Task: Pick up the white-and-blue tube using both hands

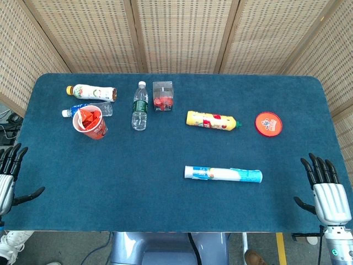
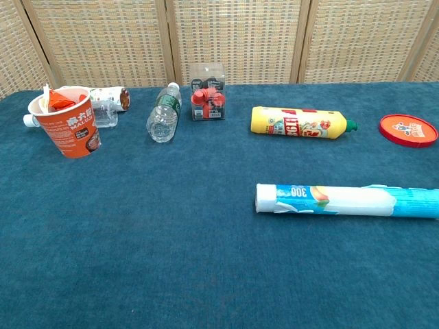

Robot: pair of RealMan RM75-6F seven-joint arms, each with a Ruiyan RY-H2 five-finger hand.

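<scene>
The white-and-blue tube (image 1: 223,174) lies flat on the blue table, right of centre and near the front; in the chest view the tube (image 2: 343,200) runs off the right edge. My left hand (image 1: 6,179) hovers at the table's front left corner, fingers spread and empty, far from the tube. At the front right corner my right hand (image 1: 326,193) is held palm down with fingers apart, holding nothing, a short way right of the tube. Neither hand shows in the chest view.
A yellow bottle (image 1: 213,120) lies behind the tube, with a red lid (image 1: 268,123) to its right. Further left are a clear water bottle (image 1: 140,107), a small clear box (image 1: 162,95), a red paper cup (image 1: 91,122) and two lying bottles (image 1: 91,93).
</scene>
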